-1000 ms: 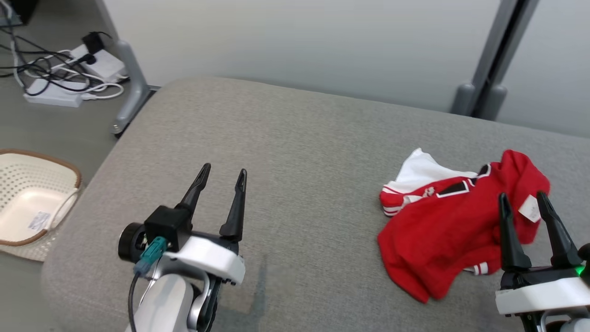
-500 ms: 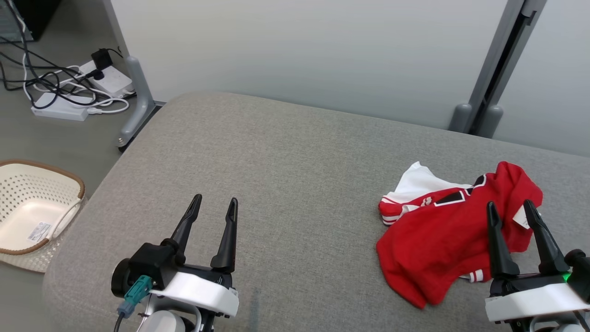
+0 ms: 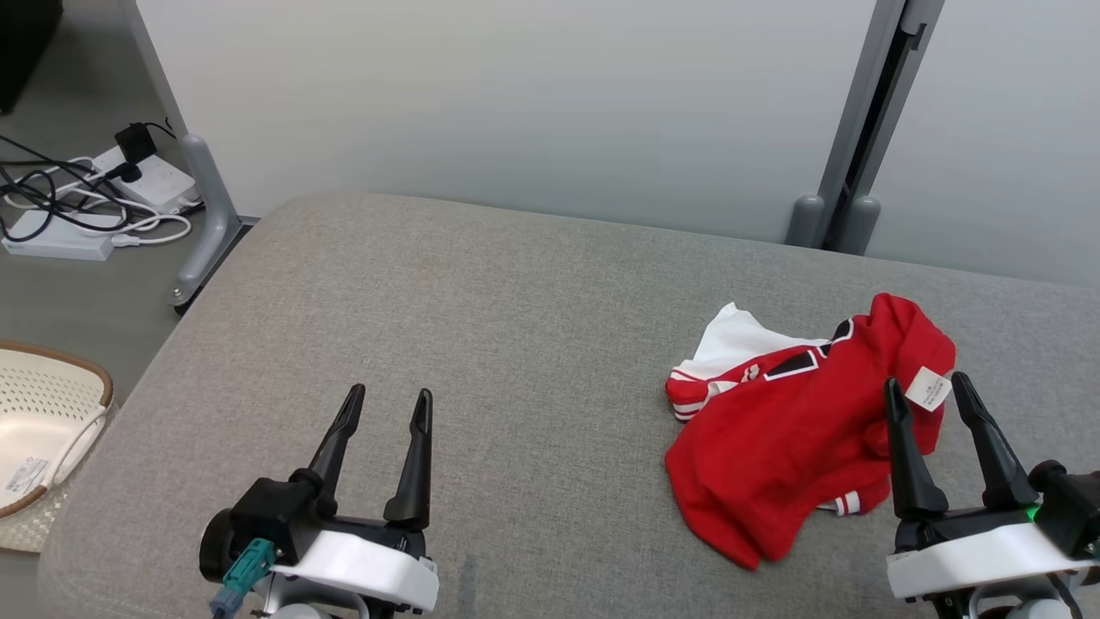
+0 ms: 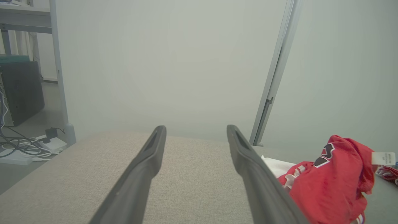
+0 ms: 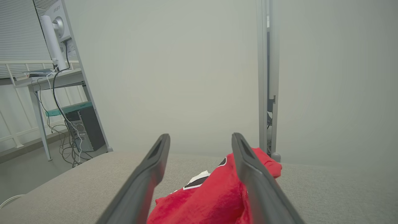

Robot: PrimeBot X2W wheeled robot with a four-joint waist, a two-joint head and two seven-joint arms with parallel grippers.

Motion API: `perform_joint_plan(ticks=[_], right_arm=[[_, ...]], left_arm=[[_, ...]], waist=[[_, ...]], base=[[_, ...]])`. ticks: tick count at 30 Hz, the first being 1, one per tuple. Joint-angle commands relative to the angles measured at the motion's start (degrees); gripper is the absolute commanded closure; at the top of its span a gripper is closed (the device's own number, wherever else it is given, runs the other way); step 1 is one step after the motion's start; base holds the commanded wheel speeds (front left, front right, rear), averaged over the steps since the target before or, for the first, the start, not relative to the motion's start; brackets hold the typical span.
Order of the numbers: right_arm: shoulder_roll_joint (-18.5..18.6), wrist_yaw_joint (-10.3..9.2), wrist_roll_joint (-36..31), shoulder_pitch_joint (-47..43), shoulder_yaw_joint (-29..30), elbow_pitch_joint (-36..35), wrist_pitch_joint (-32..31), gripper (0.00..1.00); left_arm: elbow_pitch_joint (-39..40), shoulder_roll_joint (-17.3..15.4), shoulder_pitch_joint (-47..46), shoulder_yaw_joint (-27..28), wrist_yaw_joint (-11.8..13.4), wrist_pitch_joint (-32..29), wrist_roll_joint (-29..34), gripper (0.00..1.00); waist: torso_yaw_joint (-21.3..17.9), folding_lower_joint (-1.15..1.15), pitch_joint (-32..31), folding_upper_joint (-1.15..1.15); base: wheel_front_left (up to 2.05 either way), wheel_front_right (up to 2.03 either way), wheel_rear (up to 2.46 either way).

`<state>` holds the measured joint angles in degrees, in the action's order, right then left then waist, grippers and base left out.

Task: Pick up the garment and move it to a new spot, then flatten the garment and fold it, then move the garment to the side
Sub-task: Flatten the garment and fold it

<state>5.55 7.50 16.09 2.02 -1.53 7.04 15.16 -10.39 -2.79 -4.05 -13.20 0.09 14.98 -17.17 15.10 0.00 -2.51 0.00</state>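
Observation:
The garment [image 3: 791, 430] is a crumpled red shirt with white and black trim and a white tag, lying on the right part of the grey cushioned surface [image 3: 516, 344]. It also shows at the right of the left wrist view as the garment [image 4: 332, 183] and low in the right wrist view as the garment [image 5: 211, 196]. My right gripper [image 3: 928, 391] hovers open at the garment's near right edge, holding nothing. My left gripper [image 3: 387, 400] is open over bare fabric at the lower left, far from the garment.
A cream perforated basket [image 3: 34, 430] sits on the floor at the left. Power strips and cables [image 3: 77, 198] lie by a grey partition foot [image 3: 206, 223]. A pale wall and a grey post [image 3: 851, 155] run behind the surface.
The camera has tilted up and turned right, so the whole picture shifted. Both grippers sit lower in the picture and stay open. The garment lies as before.

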Motion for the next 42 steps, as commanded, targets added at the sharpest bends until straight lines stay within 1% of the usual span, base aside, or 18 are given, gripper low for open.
perform_joint_plan(ticks=[1,14,21,24,31,42], right_arm=[[0.40,-0.01,0.11,0.36,0.09,0.20,0.07,0.00],[0.38,-0.01,-0.15,0.62,-0.13,1.73,0.08,0.00],[0.40,-0.01,-0.61,0.56,0.19,2.44,0.08,0.00],[0.11,-0.01,-1.44,0.36,1.44,3.88,0.08,0.00],[-0.30,-0.01,-2.04,0.56,1.46,4.54,0.08,0.00],[0.51,-0.01,-2.26,1.06,1.62,5.09,0.07,0.00]], left_arm=[[-0.02,-0.24,0.24,0.21,0.32,0.16,-0.20,0.00],[0.77,-0.24,0.78,-0.70,-0.07,0.16,-0.41,0.00],[0.17,-0.24,0.88,-1.86,-0.78,0.16,-1.07,0.00],[0.18,-0.23,1.04,-2.22,-0.80,0.16,-1.19,0.00],[-0.05,-0.25,1.13,-2.63,-0.73,0.16,-1.13,0.00],[0.14,-0.24,0.71,-3.47,-0.17,0.16,-1.76,0.00]], waist=[[-0.12,0.00,-0.04,0.00],[-1.44,0.00,-0.03,0.00],[-1.83,0.00,0.21,0.00],[-2.02,0.00,0.32,0.00],[-2.59,0.00,0.34,0.00],[-2.76,0.00,0.50,0.00]], base=[[0.00,0.00,0.00],[0.00,0.00,0.00],[0.00,0.00,0.00],[0.00,0.00,0.00],[0.00,0.00,0.00],[0.00,0.00,0.00]])
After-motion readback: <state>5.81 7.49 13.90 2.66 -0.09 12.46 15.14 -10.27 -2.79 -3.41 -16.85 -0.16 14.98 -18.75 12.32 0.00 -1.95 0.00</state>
